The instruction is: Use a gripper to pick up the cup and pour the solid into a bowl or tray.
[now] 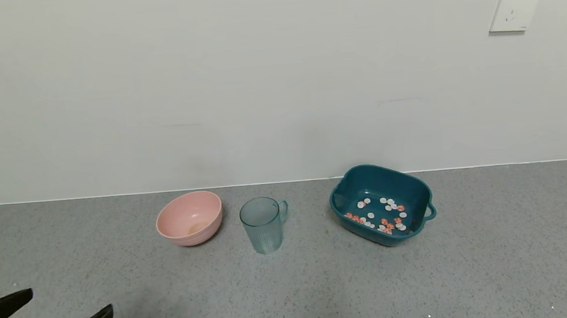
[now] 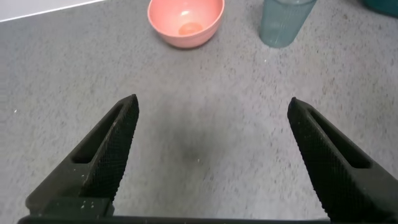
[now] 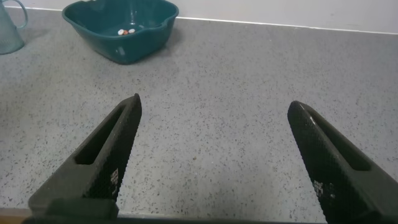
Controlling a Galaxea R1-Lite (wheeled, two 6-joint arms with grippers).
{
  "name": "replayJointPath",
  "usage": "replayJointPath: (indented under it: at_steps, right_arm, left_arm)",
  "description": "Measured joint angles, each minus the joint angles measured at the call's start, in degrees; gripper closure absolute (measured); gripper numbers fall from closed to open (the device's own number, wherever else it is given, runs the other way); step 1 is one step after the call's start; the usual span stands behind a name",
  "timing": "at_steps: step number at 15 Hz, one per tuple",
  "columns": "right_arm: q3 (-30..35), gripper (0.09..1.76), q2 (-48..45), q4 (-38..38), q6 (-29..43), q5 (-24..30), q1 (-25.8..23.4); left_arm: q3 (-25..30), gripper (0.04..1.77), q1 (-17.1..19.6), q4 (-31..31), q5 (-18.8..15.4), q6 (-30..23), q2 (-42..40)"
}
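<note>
Head view: left gripper (image 1: pixel 50 315) low at near-left, fingers spread (holding nothing); right wrist view: right gripper (image 3: pixel 214 155) likewise spread, well short of the basin (image 3: pixel 143 37).

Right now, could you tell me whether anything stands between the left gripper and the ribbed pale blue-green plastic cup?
Nothing visible does: bare grey counter lies between the open left gripper and the cup; the round pink bowl sits off to its side.
</note>
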Motion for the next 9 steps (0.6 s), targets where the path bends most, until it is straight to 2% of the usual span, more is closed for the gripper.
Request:
replayJointPath:
  at_steps: [2,9]
  right_arm:
    - [0.00,0.14,0.00,0.00,0.00,-0.02,0.00]
    - [0.00,0.14,0.00,0.00,0.00,-0.02,0.00]
  left_arm:
    - [0.50,0.09,0.09,2.94,0.28,-0.09,-4.96]
    - [4.57,0.09,1.60,3.72,0.56,0.11,-17.09]
